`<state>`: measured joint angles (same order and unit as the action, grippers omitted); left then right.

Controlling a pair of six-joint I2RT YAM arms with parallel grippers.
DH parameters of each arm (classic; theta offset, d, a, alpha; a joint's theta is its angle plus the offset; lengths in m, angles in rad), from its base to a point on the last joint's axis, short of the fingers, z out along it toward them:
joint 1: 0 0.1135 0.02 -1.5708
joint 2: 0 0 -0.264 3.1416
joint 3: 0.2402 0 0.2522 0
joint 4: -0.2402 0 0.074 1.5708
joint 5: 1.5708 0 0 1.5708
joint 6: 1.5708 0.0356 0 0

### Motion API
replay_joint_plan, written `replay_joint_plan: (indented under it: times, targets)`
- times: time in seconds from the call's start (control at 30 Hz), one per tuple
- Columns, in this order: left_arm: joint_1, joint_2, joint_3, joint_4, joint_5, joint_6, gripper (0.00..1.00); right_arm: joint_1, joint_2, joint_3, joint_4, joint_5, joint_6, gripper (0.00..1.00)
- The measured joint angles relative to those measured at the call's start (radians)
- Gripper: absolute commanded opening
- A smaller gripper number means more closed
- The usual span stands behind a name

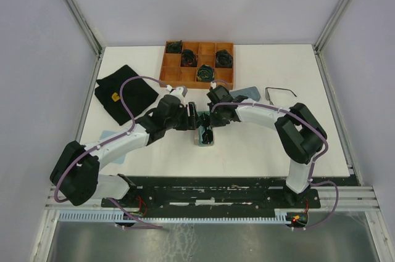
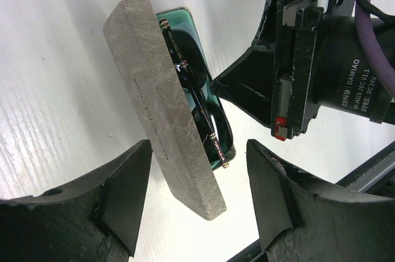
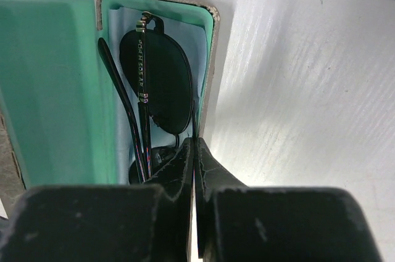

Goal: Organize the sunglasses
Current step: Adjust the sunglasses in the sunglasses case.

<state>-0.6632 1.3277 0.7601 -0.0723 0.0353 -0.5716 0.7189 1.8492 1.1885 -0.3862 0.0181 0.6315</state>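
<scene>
An open grey case (image 1: 203,136) with a teal lining (image 3: 55,89) lies at the table's middle. One pair of sunglasses (image 3: 162,80) with dark lenses lies folded inside it. The lid (image 2: 162,98) stands up on edge. My left gripper (image 2: 199,145) is open, with its fingers either side of the case's near end and not touching it. My right gripper (image 3: 196,142) is shut, its tips down at the case's rim beside the lens; it also shows in the left wrist view (image 2: 225,83). A second thin wire-framed pair of sunglasses (image 1: 281,94) lies on the table at the right.
A wooden compartment tray (image 1: 165,68) with several dark green coiled bundles stands at the back. A black cloth (image 1: 123,92) lies at the left. A grey-blue case (image 1: 248,92) lies behind the right arm. A pale blue piece (image 1: 105,134) lies under the left arm.
</scene>
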Motion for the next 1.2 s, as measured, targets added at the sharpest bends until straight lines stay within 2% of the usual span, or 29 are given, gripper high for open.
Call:
replay_joint_plan:
  times: [0.6, 1.2]
  targets:
    - [0.000, -0.002, -0.010, -0.001, -0.001, 0.000, 0.69, 0.001, 0.008, 0.011, 0.006, -0.021, -0.017, 0.36]
    - [0.001, -0.023, -0.021, -0.001, -0.007, 0.000, 0.70, -0.015, -0.095, -0.064, 0.053, 0.005, -0.034, 0.43]
